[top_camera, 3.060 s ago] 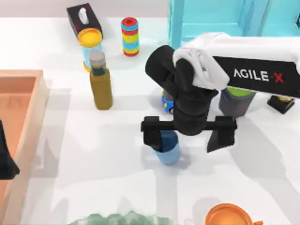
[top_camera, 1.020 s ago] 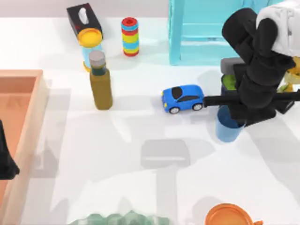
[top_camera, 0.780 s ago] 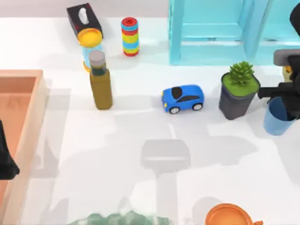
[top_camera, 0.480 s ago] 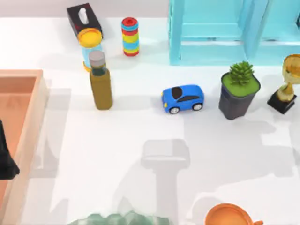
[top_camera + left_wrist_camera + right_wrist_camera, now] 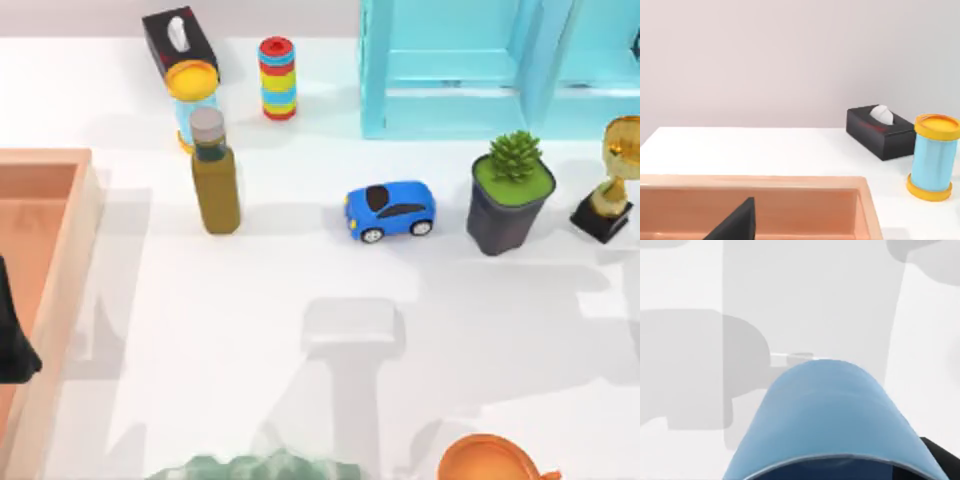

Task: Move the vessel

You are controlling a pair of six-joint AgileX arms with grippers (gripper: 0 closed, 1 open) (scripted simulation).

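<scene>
Blue cup (image 5: 827, 415) above white table (image 5: 815, 300)

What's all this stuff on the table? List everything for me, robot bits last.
tissue box: one, black, far left corner
jar: one, pale blue with yellow lid, beside the tissue box
bottle: one, olive-brown, grey cap, left of centre
ring stack: one, multicoloured, at the back
shelf unit: one, turquoise, back right
toy car: one, blue, centre
potted plant: one, green in a grey pot, right of the car
trophy: one, gold on a black base, right edge
tray: one, orange-tan, left edge
orange cup: one, near edge
green object: one, near edge, unclear
blue cup: one, close under the right wrist camera
left gripper: black, over the tray
</scene>
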